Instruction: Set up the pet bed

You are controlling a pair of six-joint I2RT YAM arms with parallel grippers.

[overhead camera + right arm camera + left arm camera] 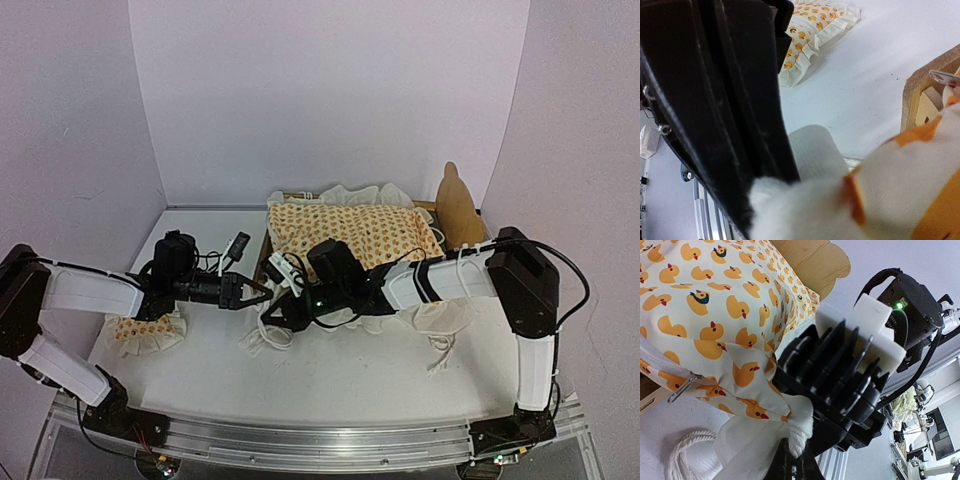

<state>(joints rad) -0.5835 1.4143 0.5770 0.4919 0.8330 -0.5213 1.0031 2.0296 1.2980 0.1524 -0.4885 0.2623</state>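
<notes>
White table (340,375), matt and bare along the near side; a metal rail (300,442) runs along the near edge with both arm bases on it. Pale backdrop walls (330,90) close in the back and both sides.

Pet bed (458,208) sits at the back, middle to right. Its wooden headboard stands up at the right end. Duck-print mattress cover (350,232) lies over the frame, and white ruffle spills over the far and near sides.

Small matching pillow (145,332) lies on the table at left, well apart from the bed, partly under the left arm. White cord (262,336) lies looped on the table by the bed's left corner. A metal zipper pull hangs from the cover's zipper.

Both arms meet at that left corner and hide it from above. Left gripper (262,291): jaws together, pinching the cover's bunched white corner. Right gripper (282,302): pressed against the same bunch, and its own view is mostly one black finger and white cloth. Cannot tell whether its jaws are apart or together.
</notes>
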